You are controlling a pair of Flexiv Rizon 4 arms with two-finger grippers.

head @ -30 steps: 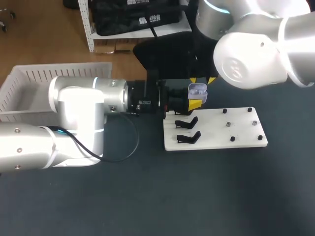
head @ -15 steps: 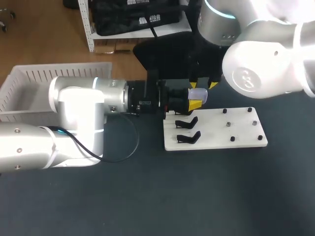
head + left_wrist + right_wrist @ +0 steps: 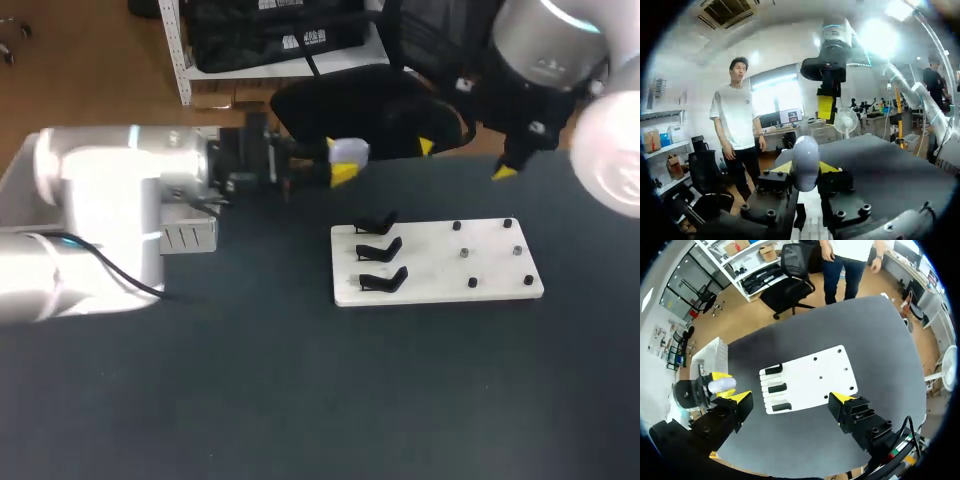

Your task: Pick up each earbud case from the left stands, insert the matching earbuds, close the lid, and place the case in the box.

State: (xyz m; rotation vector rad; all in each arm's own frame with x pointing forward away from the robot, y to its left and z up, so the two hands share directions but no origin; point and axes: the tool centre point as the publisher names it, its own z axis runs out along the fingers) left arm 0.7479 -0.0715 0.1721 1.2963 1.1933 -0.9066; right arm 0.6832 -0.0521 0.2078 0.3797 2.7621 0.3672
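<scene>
A dark table [image 3: 300,400] fills most of the head view, and a white rectangular board [image 3: 440,268] lies flat on it, right of the middle, with its long sides running across. On the board's right half stand 6 small studs, well apart from each other. 4 black studs [image 3: 457,226] mark the corners of a rectangle, with 2 grey studs [image 3: 465,253] between them.

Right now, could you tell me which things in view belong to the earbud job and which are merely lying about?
Job in hand:
earbud case, held in the left gripper
white board with three black stands and small pegs
white box
right gripper, open and empty

Lying about:
the black chair and the shelf with black bags behind the table
</scene>
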